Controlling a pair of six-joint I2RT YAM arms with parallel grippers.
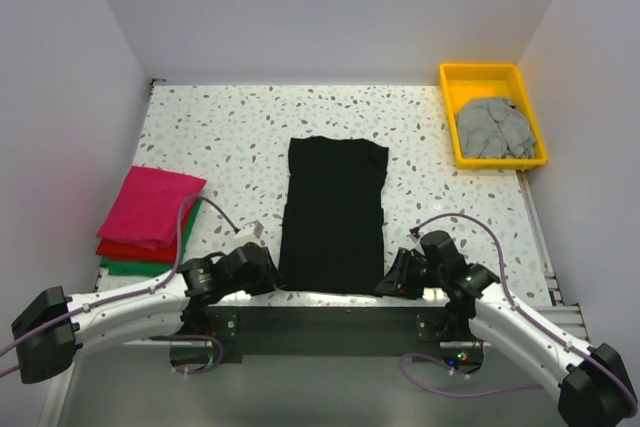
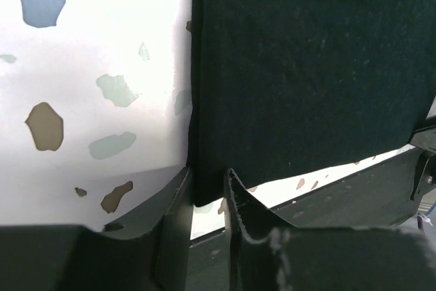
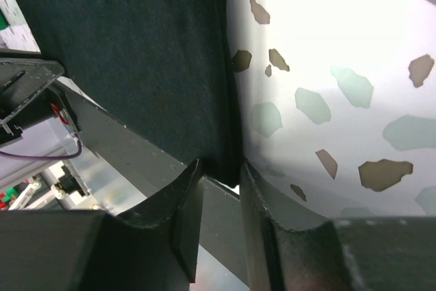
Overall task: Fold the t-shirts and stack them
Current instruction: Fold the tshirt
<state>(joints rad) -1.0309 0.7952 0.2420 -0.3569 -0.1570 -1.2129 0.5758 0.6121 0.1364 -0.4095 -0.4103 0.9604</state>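
Left hand [image 2: 208,192]: closing on near left corner of black t-shirt [image 1: 333,212].
Right hand [image 3: 219,175]: closing on its near right corner.
Lay of black t-shirt: flat, centre of table [image 1: 230,117].
Left stack: magenta t-shirt [image 1: 150,202] over red t-shirt [image 1: 125,250] over green t-shirt [image 1: 125,268].
Far right: grey t-shirt [image 1: 492,127] in yellow tray [image 1: 480,74].

Top cam, fixed above & behind the near edge of the table [image 1: 420,127], gives us the whole surface from well back, looking down & fwd toward the far wall. Left wrist cam rides just behind the left gripper [image 2: 208,182], v. close to the tabletop, looking out past it at the near left corner of the black t-shirt [image 2: 306,66]. Right wrist cam does likewise at the right gripper [image 3: 221,168], on the near right corner. All 3 views share the shirt's near hem & the speckled top beside it.
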